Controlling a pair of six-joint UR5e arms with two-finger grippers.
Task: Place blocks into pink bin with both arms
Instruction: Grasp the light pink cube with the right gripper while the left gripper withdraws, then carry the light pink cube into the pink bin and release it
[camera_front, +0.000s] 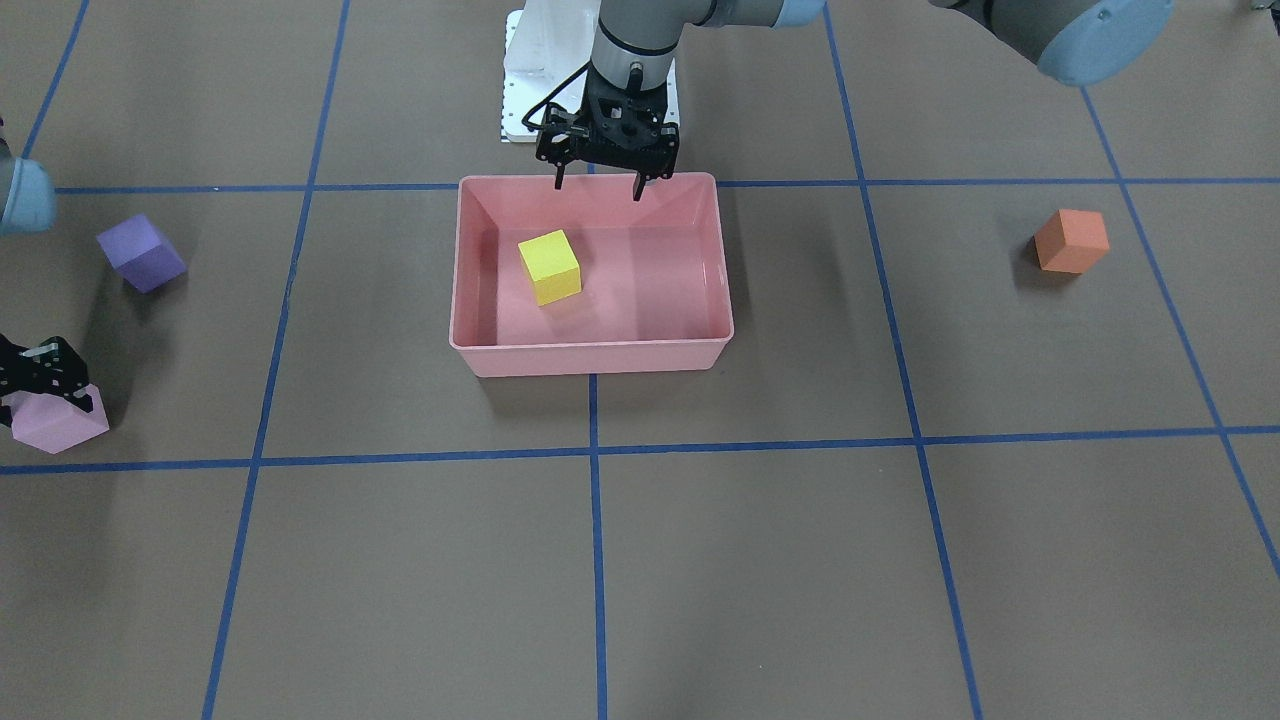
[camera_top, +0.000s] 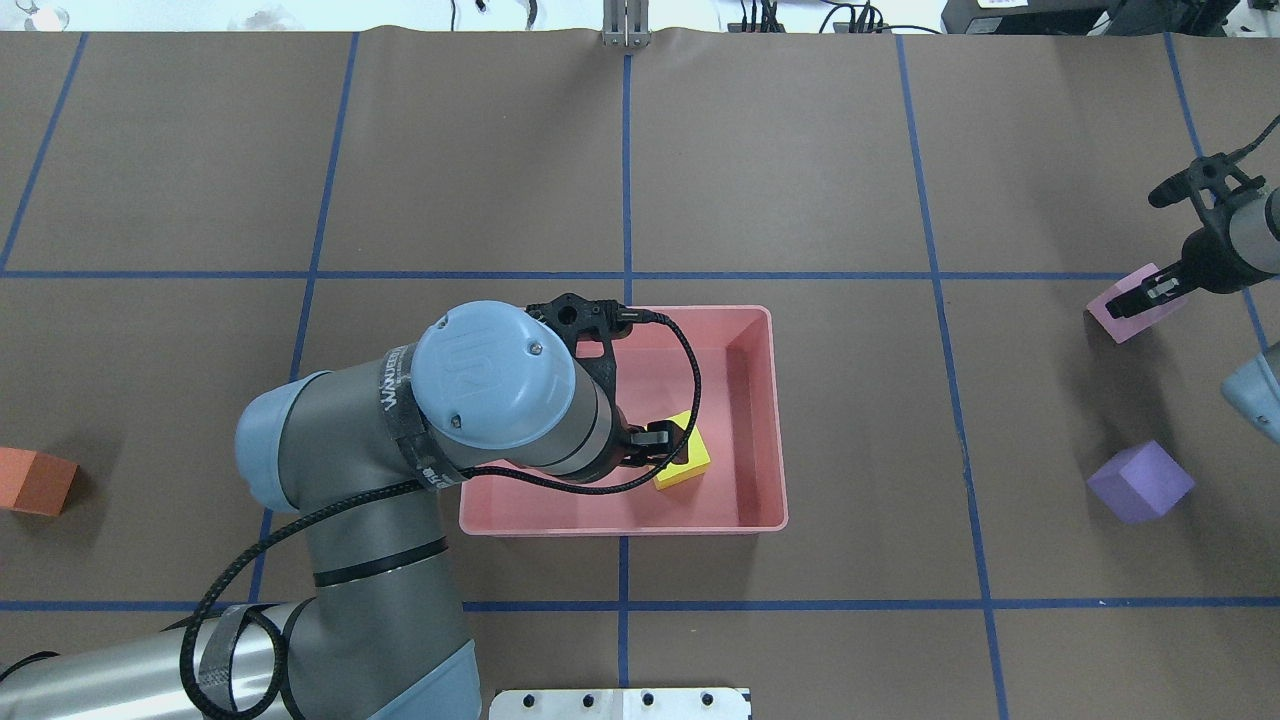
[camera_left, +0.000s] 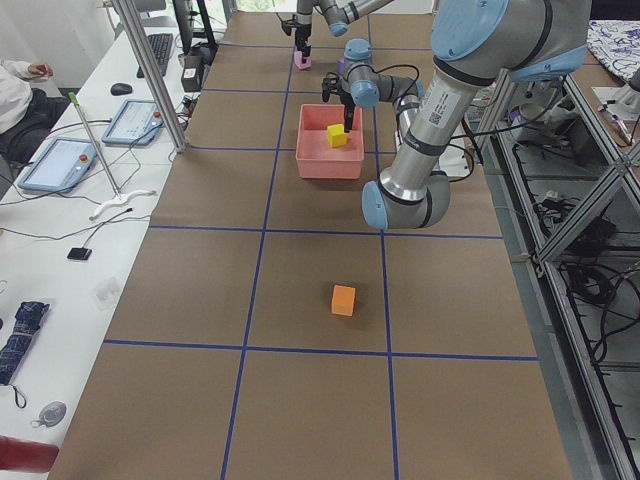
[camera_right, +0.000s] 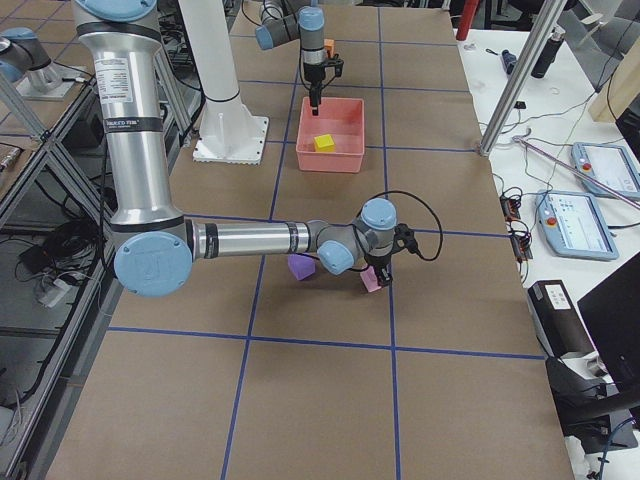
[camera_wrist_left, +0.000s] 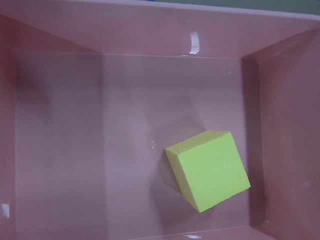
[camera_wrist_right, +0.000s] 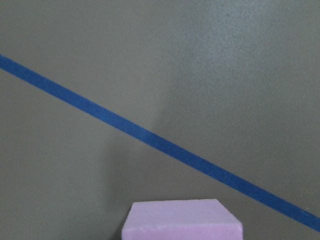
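The pink bin (camera_front: 590, 360) stands mid-table with the yellow block (camera_front: 550, 267) lying on its floor, which the left wrist view (camera_wrist_left: 210, 167) shows too. My left gripper (camera_front: 598, 190) hangs open and empty over the bin's robot-side edge. My right gripper (camera_front: 45, 400) is down over the light pink block (camera_front: 60, 430), its fingers on either side of it. I cannot tell if they clamp it. This block rests on the table and shows at the bottom of the right wrist view (camera_wrist_right: 182, 220). The purple block (camera_front: 141, 252) and the orange block (camera_front: 1071, 241) lie loose on the table.
The table is brown with blue tape grid lines. The white pedestal base (camera_front: 525, 90) stands behind the bin. The purple block (camera_top: 1140, 482) lies close to my right arm. The orange block (camera_top: 35, 482) is far out on my left side.
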